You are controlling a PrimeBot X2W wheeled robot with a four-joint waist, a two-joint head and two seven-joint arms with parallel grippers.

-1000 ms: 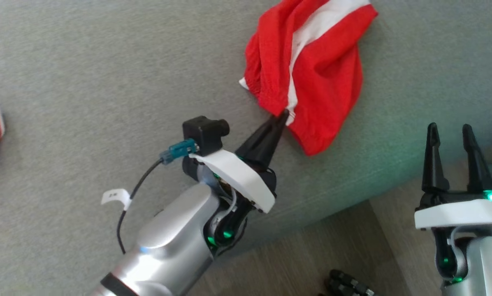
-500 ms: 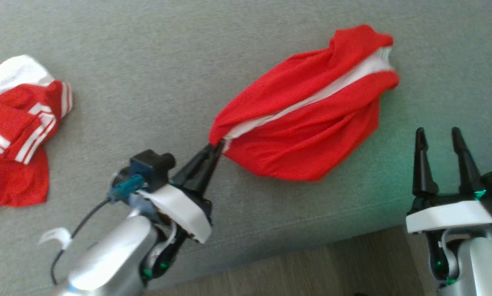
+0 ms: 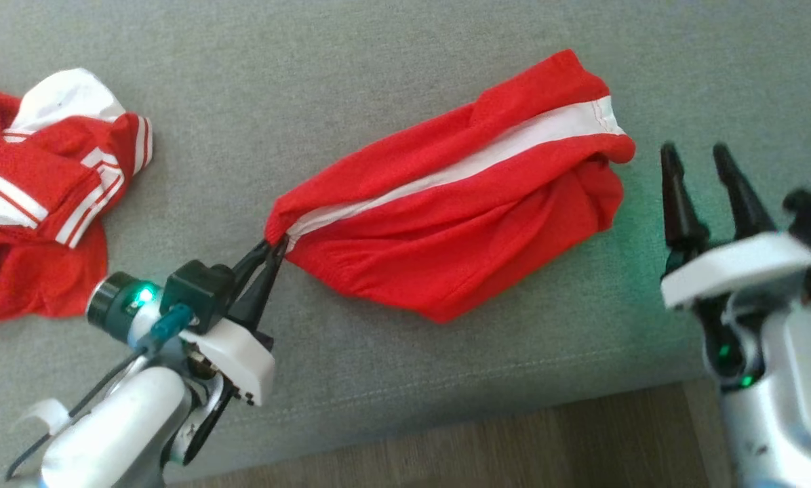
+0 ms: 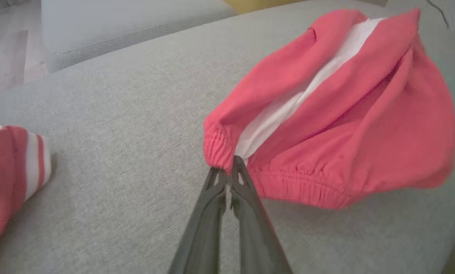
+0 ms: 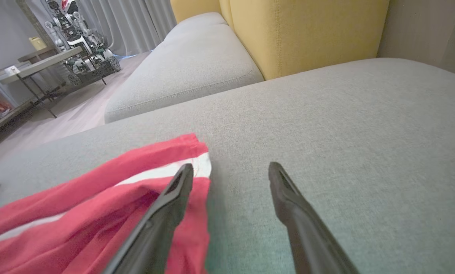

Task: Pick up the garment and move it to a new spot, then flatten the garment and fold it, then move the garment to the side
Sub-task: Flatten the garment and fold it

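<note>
The red garment [image 3: 460,230] with the white stripe lies bunched lengthwise across the middle of the grey couch seat [image 3: 351,74]. The left gripper [image 3: 274,245] has its fingers clenched on the elastic hem at the left end. The right gripper [image 3: 696,154] hangs just past the right end, fingers spread wide, holding nothing. A crumpled striped cloth [image 3: 46,203] sits well off left, and wooden floor [image 3: 514,440] runs along the near edge.
</note>
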